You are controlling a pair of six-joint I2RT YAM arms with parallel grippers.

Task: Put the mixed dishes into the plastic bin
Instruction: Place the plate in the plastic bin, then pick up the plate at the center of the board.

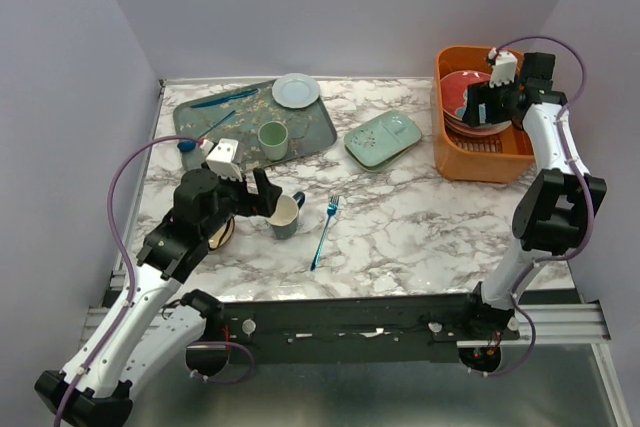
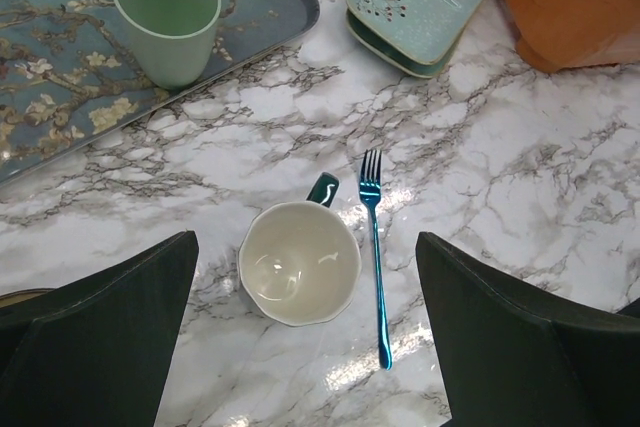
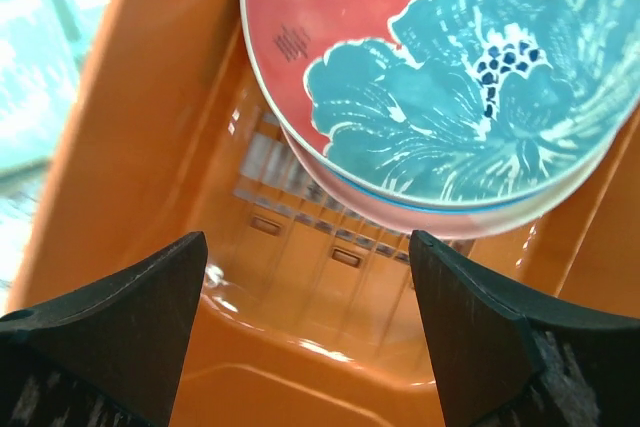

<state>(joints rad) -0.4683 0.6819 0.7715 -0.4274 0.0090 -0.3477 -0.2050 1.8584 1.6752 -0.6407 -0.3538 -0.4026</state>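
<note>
The marble table carries everything, and the orange plastic bin sits at its far right corner, within my right arm's reach. That is why my right gripper hangs inside it, jaws spread and holding nothing, just beside the stack of plates topped by the red plate with the teal flower. The stack leans toward one wall of the bin, which leaves the slotted floor bare for more pieces. The floral tray lies far left with a small pale plate and a green cup on it. The pale-green divided dish rests on the marble between tray and bin, not yet binned. The dark mug stands upright near my left side, its handle pointing away from me. My left gripper hovers over it, fingers wide apart on either side and gripping nothing, which I judge to be a line-up for grasping it. A blue fork lies just beside the mug, close enough that I could nudge it when closing.
</note>
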